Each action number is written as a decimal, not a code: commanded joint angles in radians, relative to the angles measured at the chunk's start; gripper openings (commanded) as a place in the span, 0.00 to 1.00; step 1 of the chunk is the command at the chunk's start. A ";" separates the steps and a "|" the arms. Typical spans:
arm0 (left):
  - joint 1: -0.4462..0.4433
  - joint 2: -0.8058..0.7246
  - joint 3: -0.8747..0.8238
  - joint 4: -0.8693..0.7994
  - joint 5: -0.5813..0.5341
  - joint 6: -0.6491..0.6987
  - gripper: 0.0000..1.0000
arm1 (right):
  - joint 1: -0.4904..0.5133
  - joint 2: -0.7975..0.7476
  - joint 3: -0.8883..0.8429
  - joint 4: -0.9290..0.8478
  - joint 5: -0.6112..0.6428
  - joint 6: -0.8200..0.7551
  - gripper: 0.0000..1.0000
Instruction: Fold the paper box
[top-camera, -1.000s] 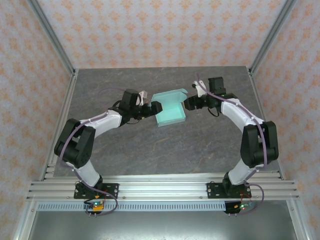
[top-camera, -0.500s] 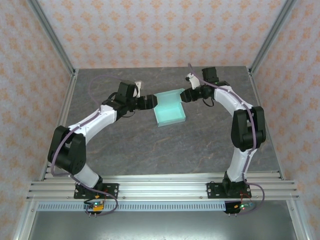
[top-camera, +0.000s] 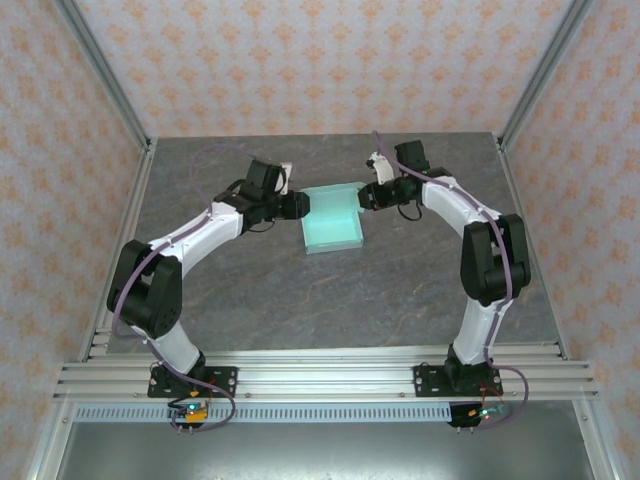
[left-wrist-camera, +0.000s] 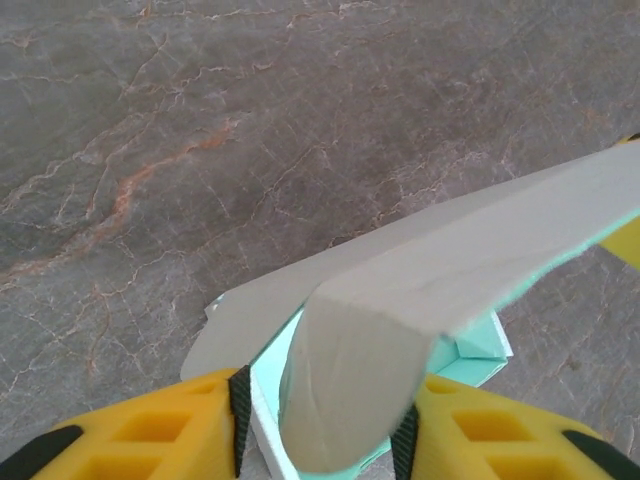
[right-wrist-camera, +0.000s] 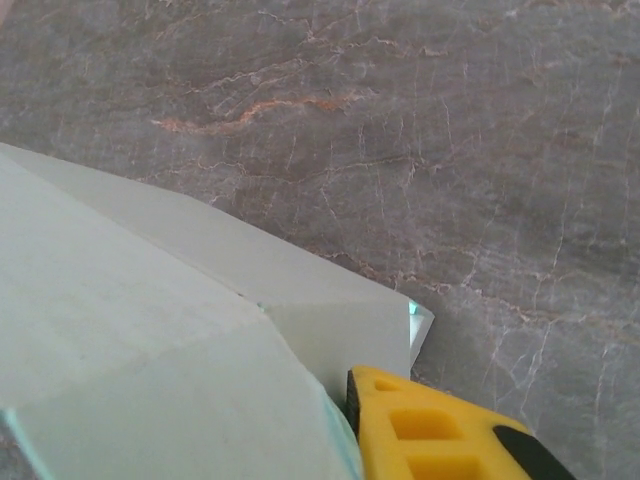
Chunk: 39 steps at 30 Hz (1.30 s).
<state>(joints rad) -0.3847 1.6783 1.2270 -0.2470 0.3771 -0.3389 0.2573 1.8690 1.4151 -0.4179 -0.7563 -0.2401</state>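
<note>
The paper box (top-camera: 333, 220) is pale mint-green card, lying half-formed in the middle of the grey table with its walls partly raised. My left gripper (top-camera: 301, 205) is at the box's left far side. In the left wrist view its yellow fingers (left-wrist-camera: 170, 430) press a curled grey flap of the paper box (left-wrist-camera: 360, 380) between their black pads. My right gripper (top-camera: 363, 197) is at the box's right far corner. One yellow finger (right-wrist-camera: 440, 435) lies with its pad against the wall of the paper box (right-wrist-camera: 330, 320). Card hides the other finger.
The grey marbled table (top-camera: 300, 290) stretches around the box, ringed by metal frame posts (top-camera: 100, 70) and patterned walls. An aluminium rail (top-camera: 320, 375) carries both arm bases at the near edge.
Both grippers have closed in on the box from wide open. The right arm swung left to the far right corner, the left arm reached farther, and the box slid slightly left.
</note>
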 joint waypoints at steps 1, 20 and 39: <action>-0.009 0.009 0.016 0.006 -0.005 -0.008 0.39 | 0.029 -0.082 -0.062 0.103 0.071 0.127 0.21; 0.022 -0.011 0.115 -0.090 -0.167 0.212 0.88 | 0.094 -0.163 -0.133 0.162 0.219 0.240 0.43; 0.036 0.125 0.184 -0.049 -0.034 0.248 0.46 | 0.095 -0.091 -0.046 0.086 0.176 0.246 0.29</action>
<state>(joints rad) -0.3470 1.8118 1.3926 -0.2996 0.3176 -0.0818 0.3565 1.7657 1.3338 -0.3172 -0.5755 -0.0006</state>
